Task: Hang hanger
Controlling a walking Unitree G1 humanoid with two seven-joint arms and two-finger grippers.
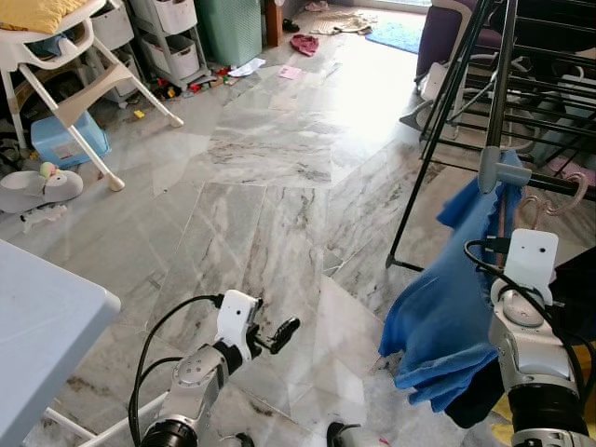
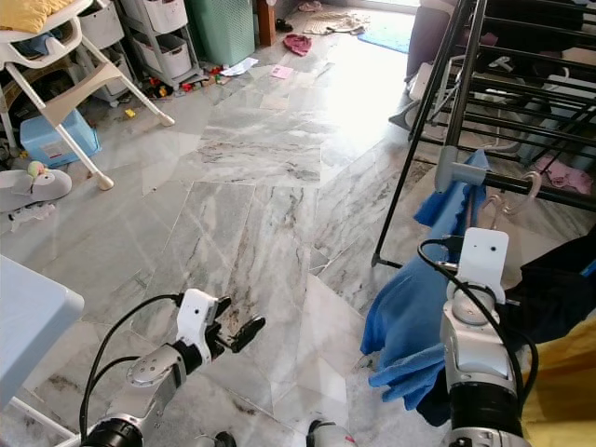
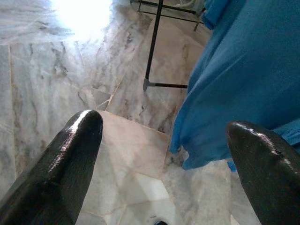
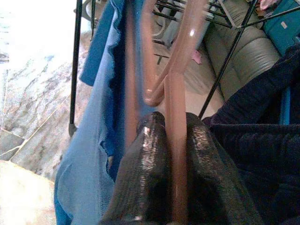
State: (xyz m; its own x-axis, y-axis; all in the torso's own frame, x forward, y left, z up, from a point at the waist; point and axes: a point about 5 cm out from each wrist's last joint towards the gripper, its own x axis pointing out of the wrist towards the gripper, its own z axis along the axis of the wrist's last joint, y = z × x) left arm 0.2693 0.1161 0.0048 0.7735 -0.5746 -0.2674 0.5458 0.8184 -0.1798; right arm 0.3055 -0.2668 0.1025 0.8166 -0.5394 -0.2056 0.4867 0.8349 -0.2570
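- High chair (image 1: 70,65): white frame with a yellow cushion, standing far left on the marble floor (image 1: 270,186); a pale blue box (image 1: 67,140) sits beneath it.
- Surface (image 1: 42,335): light blue-grey corner, near left edge, beside the left arm.
- Left gripper (image 1: 279,332): held low over the floor, fingers (image 3: 70,154) spread wide apart, released, holding nothing; it points toward the blue cloth.
- Blue cloth (image 1: 447,317): draped from the front of the rack, hanging down between the two arms, lower edge bunched near the right arm.
- Drying rack (image 1: 484,84): black metal frame, upper right, legs on the floor; grey clip on its front rail above the cloth.
- Hanger (image 4: 173,93): pink, upright, at the rack just right of the blue cloth; its shaft is pinched between the right gripper's fingers, and its hook (image 1: 559,200) shows beside the rack's rail.
- Right gripper (image 4: 173,140): raised at the rack, clenched on the hanger.
- Dark navy garment (image 4: 253,140): hanging just right of the right gripper.
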